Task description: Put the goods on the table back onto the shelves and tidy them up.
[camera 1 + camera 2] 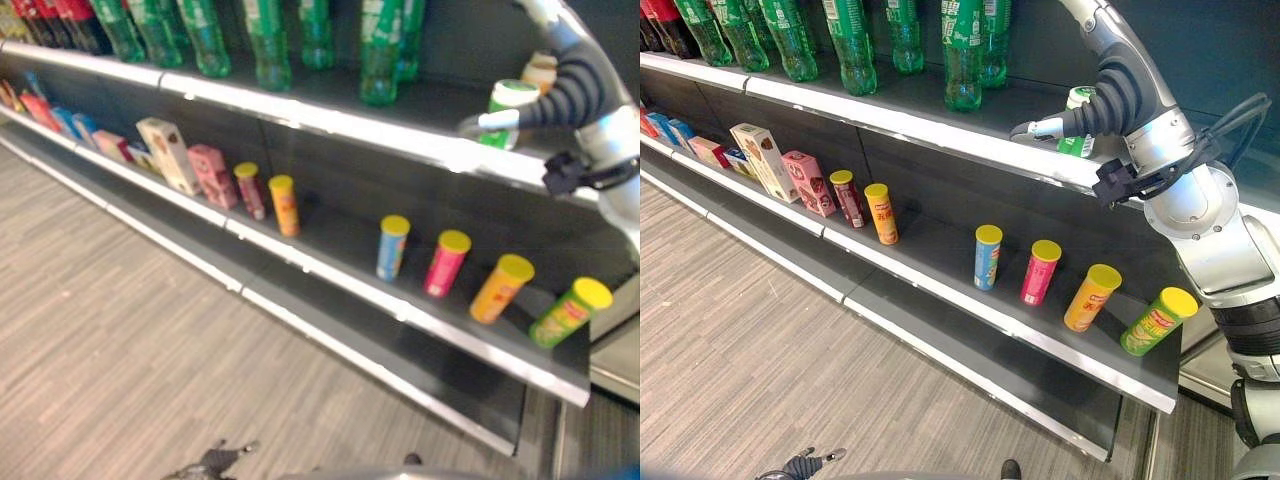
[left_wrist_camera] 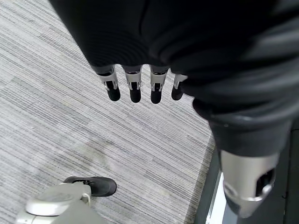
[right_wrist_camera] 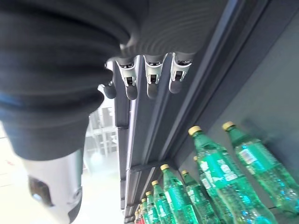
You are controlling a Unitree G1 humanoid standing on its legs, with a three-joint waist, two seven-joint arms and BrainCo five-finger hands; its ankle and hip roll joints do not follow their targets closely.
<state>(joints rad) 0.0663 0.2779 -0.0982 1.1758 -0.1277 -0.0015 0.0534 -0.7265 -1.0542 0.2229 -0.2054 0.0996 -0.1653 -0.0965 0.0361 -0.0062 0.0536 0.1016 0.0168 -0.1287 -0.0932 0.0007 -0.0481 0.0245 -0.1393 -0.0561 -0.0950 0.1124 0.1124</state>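
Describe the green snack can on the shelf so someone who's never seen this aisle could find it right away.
Start at the dark shelf under the row of green bottles and follow its line of yellow-lidded cans to the far right end. The last one is the green can. Its neighbours are orange, pink and blue; it alone is green.

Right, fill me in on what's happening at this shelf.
The robot is restocking. Its right robot hand is raised to the upper shelf, fingers out straight beside a green-and-white can standing near the green bottles; whether it touches the can isn't clear. On the middle shelf stand four yellow-lidded tubes: blue, pink, orange and green. Further along are two more tubes and some boxes. The left robot hand hangs open over the floor, holding nothing.
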